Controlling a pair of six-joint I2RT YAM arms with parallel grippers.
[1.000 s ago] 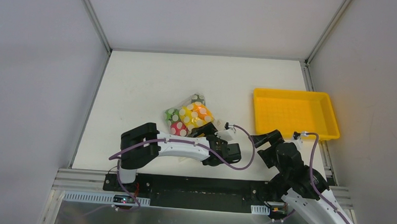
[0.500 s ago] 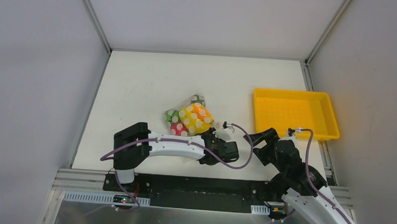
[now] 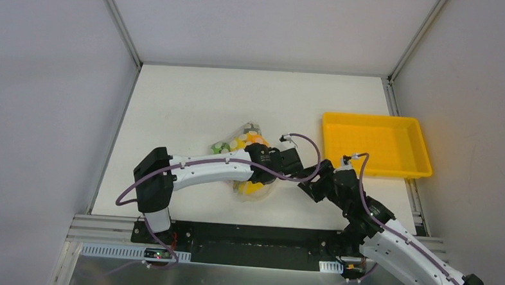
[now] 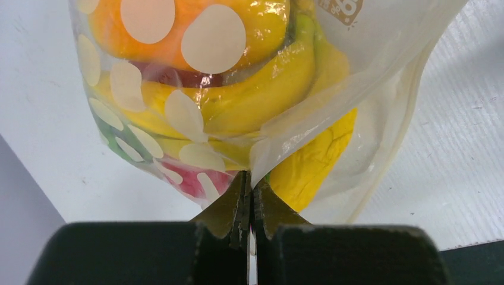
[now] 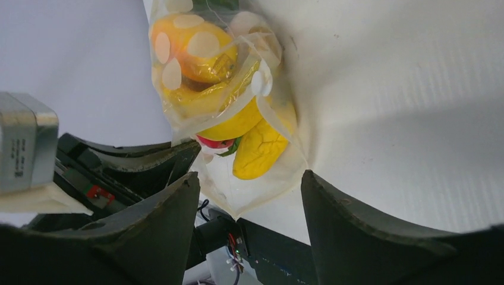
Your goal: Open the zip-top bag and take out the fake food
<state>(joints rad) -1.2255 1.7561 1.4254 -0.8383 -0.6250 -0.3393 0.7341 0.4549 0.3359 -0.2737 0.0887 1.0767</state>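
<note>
The zip-top bag [image 3: 248, 142] is clear with white dots and hangs partly lifted at mid-table. My left gripper [image 4: 252, 178] is shut on a fold of its plastic near the mouth. Fake food shows through the bag: a yellow banana [image 4: 267, 89], an orange piece [image 4: 178, 35], a red piece [image 4: 190, 175] and a yellow lumpy piece [image 5: 261, 151]. My right gripper [image 5: 246, 187] is open just right of the bag. The bag's loose clear flap [image 5: 238, 190] hangs beyond its fingertips [image 5: 178, 205], apart from both. From above, my left gripper [image 3: 258, 173] and right gripper [image 3: 306, 183] face each other.
A rigid yellow tray [image 3: 373, 144] stands at the right edge of the white table [image 3: 187, 107], beyond my right arm. Grey walls close in the table on three sides. The arm bases and a metal rail run along the near edge.
My left gripper shut on the bag's plastic and drew the bag up. My right arm swung left to the bag, its jaws narrowing.
</note>
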